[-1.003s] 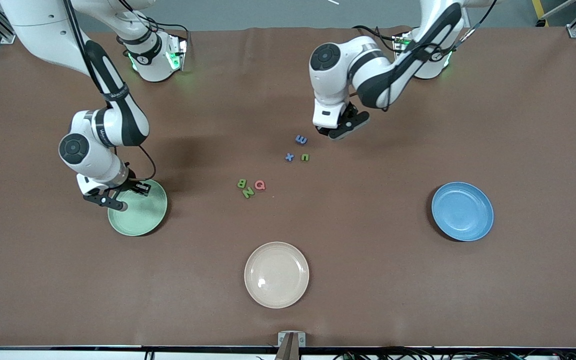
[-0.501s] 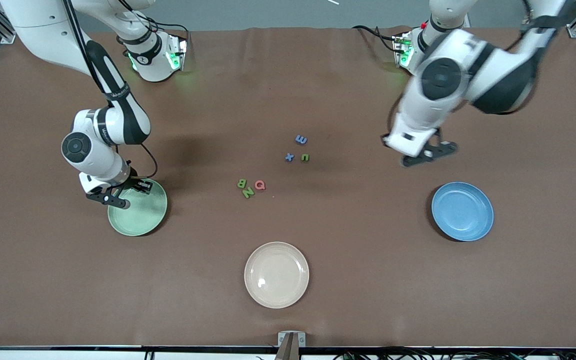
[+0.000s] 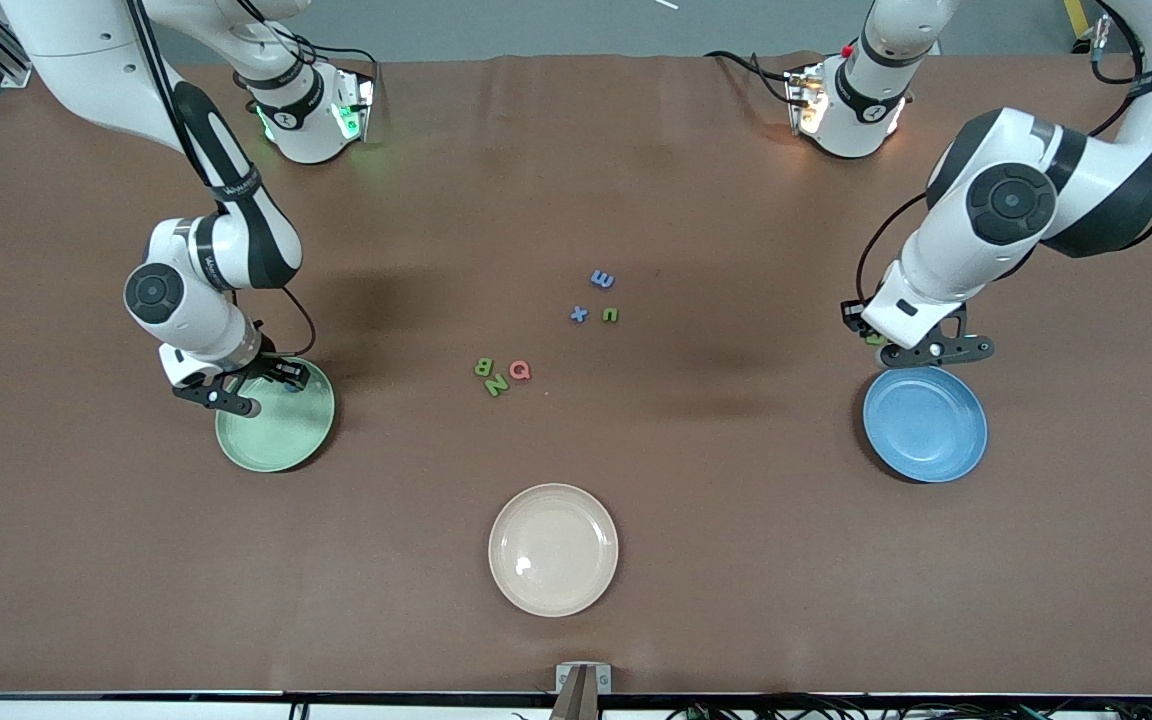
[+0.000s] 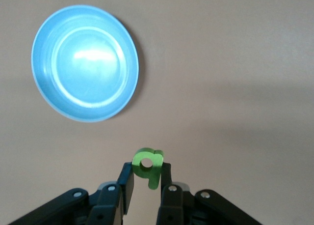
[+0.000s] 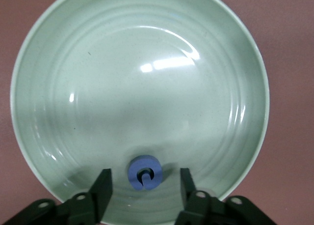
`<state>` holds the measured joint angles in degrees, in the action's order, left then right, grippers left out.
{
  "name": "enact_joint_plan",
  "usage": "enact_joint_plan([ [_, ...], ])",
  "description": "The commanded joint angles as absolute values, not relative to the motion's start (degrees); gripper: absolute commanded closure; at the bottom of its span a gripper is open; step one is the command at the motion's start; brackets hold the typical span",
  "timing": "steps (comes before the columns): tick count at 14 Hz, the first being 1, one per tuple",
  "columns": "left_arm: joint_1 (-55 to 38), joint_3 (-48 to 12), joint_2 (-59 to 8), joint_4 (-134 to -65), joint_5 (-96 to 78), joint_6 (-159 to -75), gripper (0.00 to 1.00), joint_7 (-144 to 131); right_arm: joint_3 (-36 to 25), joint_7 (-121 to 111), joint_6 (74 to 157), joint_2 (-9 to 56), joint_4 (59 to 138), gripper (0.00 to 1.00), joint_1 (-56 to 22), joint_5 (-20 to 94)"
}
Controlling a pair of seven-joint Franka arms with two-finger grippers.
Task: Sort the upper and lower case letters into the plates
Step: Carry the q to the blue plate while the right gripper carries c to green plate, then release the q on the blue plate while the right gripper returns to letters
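My left gripper [image 3: 886, 345] is shut on a green lowercase letter [image 4: 147, 163] and holds it in the air, over the table next to the sky blue plate [image 3: 924, 422], on the side toward the robots' bases. The plate [image 4: 84, 63] has nothing in it. My right gripper [image 3: 274, 392] is open over the pale mint green plate [image 3: 281, 440]. A blue letter [image 5: 144, 173] lies in that plate [image 5: 137, 82] between the open fingers, not gripped. Several letters lie mid-table: blue ones [image 3: 602, 279] [image 3: 578, 314], green ones [image 3: 610, 315] [image 3: 483, 366] [image 3: 496, 383] and a red Q [image 3: 520, 370].
A cream-beige plate [image 3: 553, 549] with nothing in it lies near the front edge, mid-table. The brown mat [image 3: 736, 560] covers the whole table. The arms' bases stand along the edge farthest from the front camera.
My left arm has swung from beside the letters mid-table to the sky blue plate, carrying the green letter. My right gripper has shifted only slightly over the mint green plate.
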<state>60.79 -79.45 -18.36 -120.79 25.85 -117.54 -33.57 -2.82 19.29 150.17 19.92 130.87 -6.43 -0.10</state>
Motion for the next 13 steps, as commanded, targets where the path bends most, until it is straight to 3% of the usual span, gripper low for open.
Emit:
enact_joint_plan([
  [1, 62.1, -76.3, -21.6, -123.5, 32.2, -123.4, 0.89, -30.9, -2.3, 19.8, 149.8, 19.0, 130.5, 0.0, -6.6, -0.4],
  [8, 61.3, -67.9, -35.2, -122.8, 50.1, -128.6, 0.89, -31.4, -2.0, 42.3, 142.0, 19.2, 123.0, 0.0, -19.2, -0.2],
  [13, 58.7, -62.8, -40.0, -119.7, 55.2, -129.5, 0.89, -31.8, -1.9, 57.8, 141.9, 24.6, 115.9, 0.0, -27.4, -0.2],
])
